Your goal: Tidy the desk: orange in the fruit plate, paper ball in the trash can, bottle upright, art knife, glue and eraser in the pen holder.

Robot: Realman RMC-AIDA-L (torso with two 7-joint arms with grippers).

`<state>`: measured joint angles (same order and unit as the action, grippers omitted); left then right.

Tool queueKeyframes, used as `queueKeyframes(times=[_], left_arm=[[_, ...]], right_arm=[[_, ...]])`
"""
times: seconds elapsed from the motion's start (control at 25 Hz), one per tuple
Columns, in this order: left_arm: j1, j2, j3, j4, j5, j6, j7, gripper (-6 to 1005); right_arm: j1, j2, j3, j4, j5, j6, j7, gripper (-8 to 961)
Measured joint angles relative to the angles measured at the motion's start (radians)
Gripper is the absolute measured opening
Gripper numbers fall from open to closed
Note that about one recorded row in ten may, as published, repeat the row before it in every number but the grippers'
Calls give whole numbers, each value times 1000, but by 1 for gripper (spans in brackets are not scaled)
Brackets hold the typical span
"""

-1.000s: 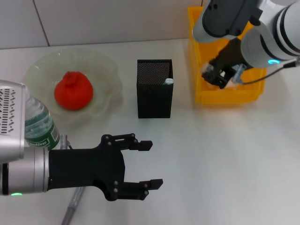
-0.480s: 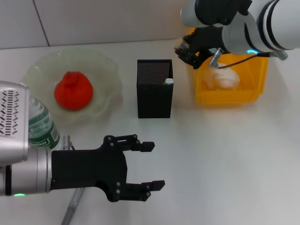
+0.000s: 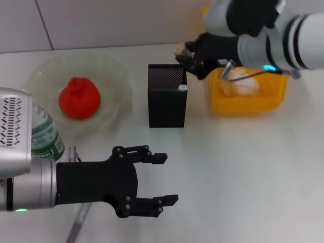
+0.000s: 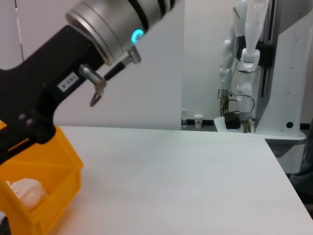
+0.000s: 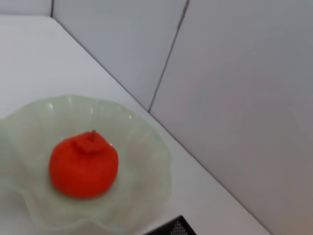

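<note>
The orange (image 3: 78, 97) (image 5: 83, 164) lies in the pale green fruit plate (image 3: 117, 76) (image 5: 149, 147). A crumpled paper ball (image 3: 244, 83) (image 4: 23, 191) rests inside the yellow trash can (image 3: 246, 105) (image 4: 54, 196). The bottle (image 3: 44, 135) stands upright by my left arm. A white-capped item (image 3: 182, 87) pokes out of the black mesh pen holder (image 3: 167, 104). A grey pen-like tool (image 3: 78, 223) lies under my left arm. My left gripper (image 3: 167, 178) hovers open over bare table. My right gripper (image 3: 190, 58) hangs nearly closed on a small item just right of the holder's top. The small item looks like an eraser.
The white wall runs close behind the plate, holder and trash can. Bare table stretches across the front right. In the left wrist view, another robot stands beyond the table's far edge.
My right gripper rose out of the trash can and swung left toward the pen holder, leaving the paper ball in the can. The left gripper barely moved.
</note>
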<state>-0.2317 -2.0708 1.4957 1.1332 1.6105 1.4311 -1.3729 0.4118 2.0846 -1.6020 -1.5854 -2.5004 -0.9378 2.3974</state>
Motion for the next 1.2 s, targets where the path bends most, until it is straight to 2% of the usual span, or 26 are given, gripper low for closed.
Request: queueKeyframes(times=[0.12, 0.2, 0.24, 0.28, 0.32, 0.44, 0.68, 1.0, 1.2], left_arm=[[0, 0, 0, 0, 0, 0, 0, 786], [0, 0, 0, -1, 0, 0, 0, 786], [0, 0, 0, -1, 0, 0, 0, 786], [-2, 0, 0, -3, 0, 0, 0, 786], [-2, 0, 0, -3, 0, 0, 0, 786], [-9, -1, 0, -13, 0, 0, 2, 786], [-23, -2, 0, -46, -21, 0, 30, 786], [-23, -2, 0, -50, -29, 0, 48, 786], [-22, -2, 0, -52, -30, 0, 52, 786]], right_arm=[[-40, 0, 23, -8, 86, 17, -60, 259], [-95, -1, 83, -17, 238, 19, -161, 259], [-95, -1, 83, -17, 238, 19, -161, 259], [-127, -1, 120, -20, 331, 16, -228, 259], [-127, -1, 120, -20, 331, 16, -228, 259], [-179, -1, 190, -9, 460, 2, -324, 260], [-200, -5, 266, 78, 624, -63, -448, 260], [-185, -5, 275, 142, 643, -73, -470, 259], [-176, -5, 299, 199, 752, -121, -564, 259]])
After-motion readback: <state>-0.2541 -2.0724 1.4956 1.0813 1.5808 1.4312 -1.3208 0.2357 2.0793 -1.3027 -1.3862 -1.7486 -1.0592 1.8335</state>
